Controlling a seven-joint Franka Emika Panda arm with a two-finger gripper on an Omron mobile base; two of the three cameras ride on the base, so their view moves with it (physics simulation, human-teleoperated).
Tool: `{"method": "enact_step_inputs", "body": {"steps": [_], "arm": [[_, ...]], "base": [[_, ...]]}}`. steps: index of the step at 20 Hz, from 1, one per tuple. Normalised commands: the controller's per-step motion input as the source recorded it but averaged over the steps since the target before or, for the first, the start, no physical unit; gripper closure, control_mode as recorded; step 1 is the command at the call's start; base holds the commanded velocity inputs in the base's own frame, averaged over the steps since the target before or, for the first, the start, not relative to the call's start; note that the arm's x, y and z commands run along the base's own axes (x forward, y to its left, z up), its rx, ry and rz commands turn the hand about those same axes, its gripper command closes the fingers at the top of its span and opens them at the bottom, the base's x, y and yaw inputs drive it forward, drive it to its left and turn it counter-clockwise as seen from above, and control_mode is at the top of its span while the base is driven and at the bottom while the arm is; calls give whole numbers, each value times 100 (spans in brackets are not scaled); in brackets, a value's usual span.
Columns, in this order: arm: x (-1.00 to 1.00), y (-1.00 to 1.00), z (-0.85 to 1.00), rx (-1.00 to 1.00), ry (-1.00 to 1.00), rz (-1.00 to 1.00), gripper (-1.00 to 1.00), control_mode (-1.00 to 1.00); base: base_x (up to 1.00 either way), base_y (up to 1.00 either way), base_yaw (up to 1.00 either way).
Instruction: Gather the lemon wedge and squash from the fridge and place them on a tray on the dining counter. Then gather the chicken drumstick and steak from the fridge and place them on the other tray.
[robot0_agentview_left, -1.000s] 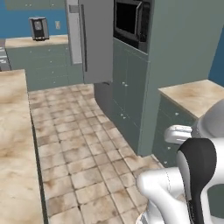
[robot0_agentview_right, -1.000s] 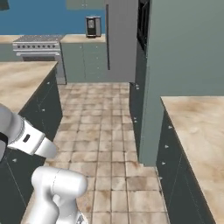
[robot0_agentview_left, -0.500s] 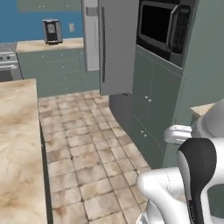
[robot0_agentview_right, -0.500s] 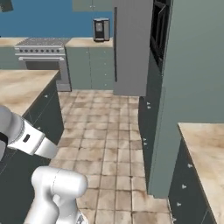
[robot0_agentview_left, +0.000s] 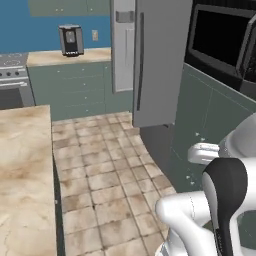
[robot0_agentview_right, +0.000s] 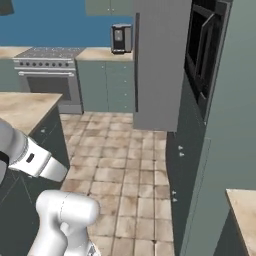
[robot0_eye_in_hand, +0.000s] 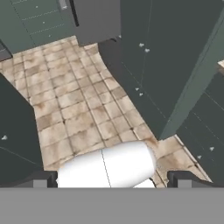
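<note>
The fridge (robot0_agentview_left: 155, 60) stood open at the upper middle of the left base view, grey and tall, and at top centre of the right base view (robot0_agentview_right: 160, 60). The gripper (robot0_eye_in_hand: 112, 177) hung released over the tiled floor (robot0_eye_in_hand: 74, 109), fingertips (robot0_eye_in_hand: 41, 178) wide apart at the bottom of the hand view. A coffee maker (robot0_agentview_left: 71, 40) sat on the far counter (robot0_agentview_left: 70, 56), upper left; the stove (robot0_agentview_right: 47, 75) was upper left in the right base view
</note>
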Motion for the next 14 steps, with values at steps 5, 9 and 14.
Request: {"method": "enact_step_inputs", "body": {"steps": [5,9,14], "arm": [[0,0,0,0,0,0,-100,100],[0,0,0,0,0,0,-100,100],[0,0,0,0,0,0,-100,100]], "base": [[100,25,7],[100,32,4],[100,43,0]]}}
